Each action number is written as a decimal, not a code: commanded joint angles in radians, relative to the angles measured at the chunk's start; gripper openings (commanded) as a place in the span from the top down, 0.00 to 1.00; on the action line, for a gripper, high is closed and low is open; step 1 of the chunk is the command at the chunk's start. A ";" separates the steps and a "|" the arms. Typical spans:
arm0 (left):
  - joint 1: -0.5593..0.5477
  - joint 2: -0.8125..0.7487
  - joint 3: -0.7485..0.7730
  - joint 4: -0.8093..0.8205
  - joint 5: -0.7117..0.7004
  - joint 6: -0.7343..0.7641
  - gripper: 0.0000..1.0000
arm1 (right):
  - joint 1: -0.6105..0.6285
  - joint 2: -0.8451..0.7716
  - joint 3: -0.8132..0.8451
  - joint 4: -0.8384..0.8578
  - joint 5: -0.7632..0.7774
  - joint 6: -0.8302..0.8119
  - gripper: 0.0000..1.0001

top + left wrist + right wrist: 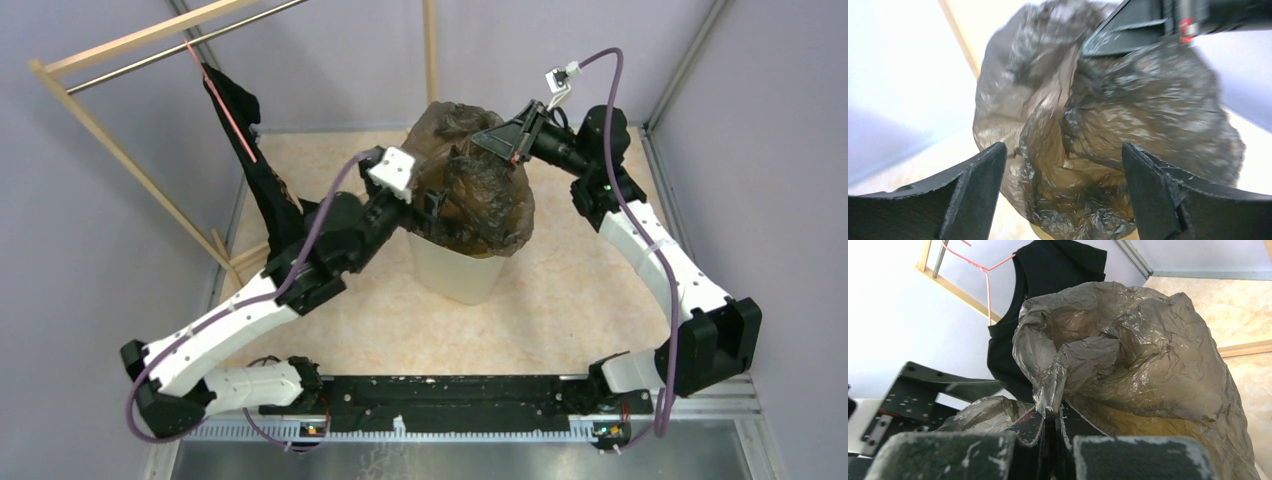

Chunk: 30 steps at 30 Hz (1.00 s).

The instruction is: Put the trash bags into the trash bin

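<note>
A crumpled, dark translucent trash bag [470, 185] billows over the mouth of the cream trash bin [458, 272], hiding its rim. My right gripper [503, 140] reaches in from the back right, and in the right wrist view it [1053, 414] is shut on a twisted fold of the trash bag [1128, 355]. My left gripper [428, 205] sits against the bag's left side. Seen from the left wrist, that gripper [1063, 172] is open, its fingers [975, 192] wide apart with the trash bag [1108, 120] just ahead of them.
A black garment [262, 165] hangs on a pink hanger [225, 100] from a wooden rack [120, 50] at the back left. Metal frame posts [690, 60] and grey walls close in the table. A black rail [450, 395] runs along the near edge.
</note>
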<state>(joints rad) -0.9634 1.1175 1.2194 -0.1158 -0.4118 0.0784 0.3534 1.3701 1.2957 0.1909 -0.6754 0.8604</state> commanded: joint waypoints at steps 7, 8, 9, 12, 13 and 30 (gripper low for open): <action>-0.002 -0.036 -0.054 0.173 0.585 -0.061 0.02 | 0.027 -0.028 0.008 0.046 0.014 0.000 1.00; -0.003 -0.003 -0.038 0.165 0.643 -0.075 0.01 | 0.030 -0.028 0.008 0.050 0.017 0.001 1.00; -0.003 0.028 -0.027 0.163 0.695 -0.115 0.01 | 0.033 -0.029 0.010 0.052 0.017 0.004 1.00; -0.002 0.104 -0.013 0.182 0.777 -0.187 0.04 | 0.042 -0.033 0.013 0.054 0.022 0.005 1.00; -0.002 0.123 -0.010 0.182 0.759 -0.204 0.04 | 0.045 -0.036 0.013 0.054 0.023 0.005 1.00; 0.126 0.380 0.170 -0.150 0.233 -0.329 0.27 | 0.077 -0.063 -0.051 0.078 0.039 0.016 1.00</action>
<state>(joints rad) -0.8398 1.4902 1.3640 -0.2054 -0.1120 -0.2073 0.4126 1.3537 1.2541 0.2184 -0.6476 0.8745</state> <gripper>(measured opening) 0.762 0.004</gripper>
